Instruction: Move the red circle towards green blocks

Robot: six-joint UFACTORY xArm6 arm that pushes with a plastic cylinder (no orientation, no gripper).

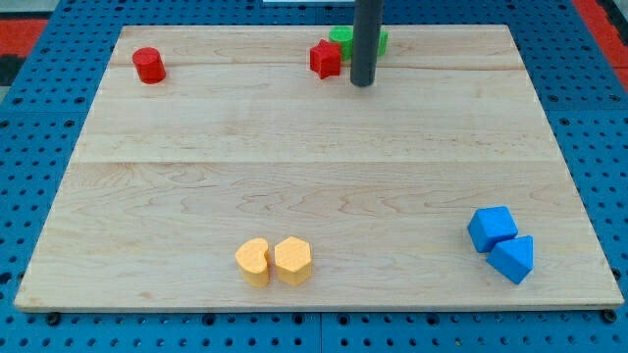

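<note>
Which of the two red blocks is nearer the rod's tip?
The red star, just left of my tip; the red circle sits far off at the board's top left.

A pale wooden bench (pixel 314 176), made of planks with the grain running across the view, fills most of the frame. It lies on a blue pegboard surface (pixel 39 147) dotted with regular holes, which shows along every edge. At the view's top corners, red patches (pixel 25 34) of floor or matting appear. The lighting is even and soft, with faint shadows.
</note>
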